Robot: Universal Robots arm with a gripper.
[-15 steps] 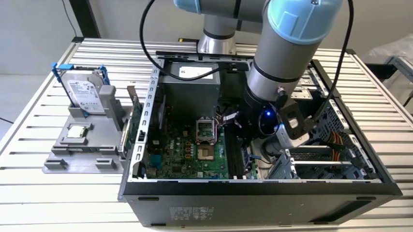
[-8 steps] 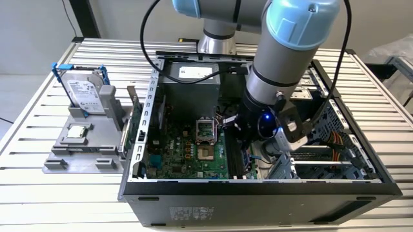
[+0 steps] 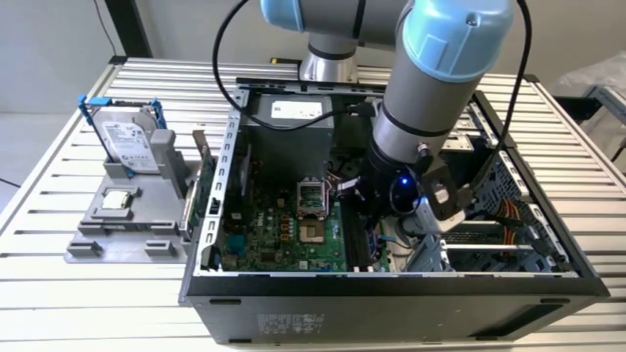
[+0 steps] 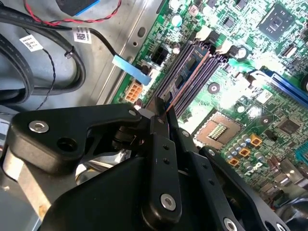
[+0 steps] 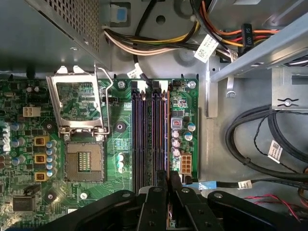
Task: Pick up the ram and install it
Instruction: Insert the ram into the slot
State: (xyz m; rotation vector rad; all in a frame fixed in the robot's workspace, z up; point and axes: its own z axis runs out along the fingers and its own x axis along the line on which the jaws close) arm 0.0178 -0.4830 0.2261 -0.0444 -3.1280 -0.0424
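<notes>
In both wrist views my gripper [image 4: 165, 109] [image 5: 168, 185] hangs low over the black memory slots [image 5: 150, 134] of the green motherboard [image 5: 120, 159]. Its black fingers [image 4: 161, 144] are shut on the ram [image 4: 179, 83], a thin dark stick seen edge-on with a coppery edge. The stick runs along the line of the slots, at the slot nearest the small orange connector [image 5: 185, 163]. I cannot tell whether it is seated. In the exterior view the gripper [image 3: 370, 220] is down inside the open computer case [image 3: 391, 282], mostly hidden by the arm's wrist.
A grey holder [image 3: 122, 220] at the exterior view's left carries a hard drive in a blue frame [image 3: 129, 139] and a small square processor chip [image 3: 117, 199]. The open processor socket [image 5: 82, 103], black cable bundles [image 5: 250, 139] and a metal drive bracket [image 5: 260, 53] crowd the slots.
</notes>
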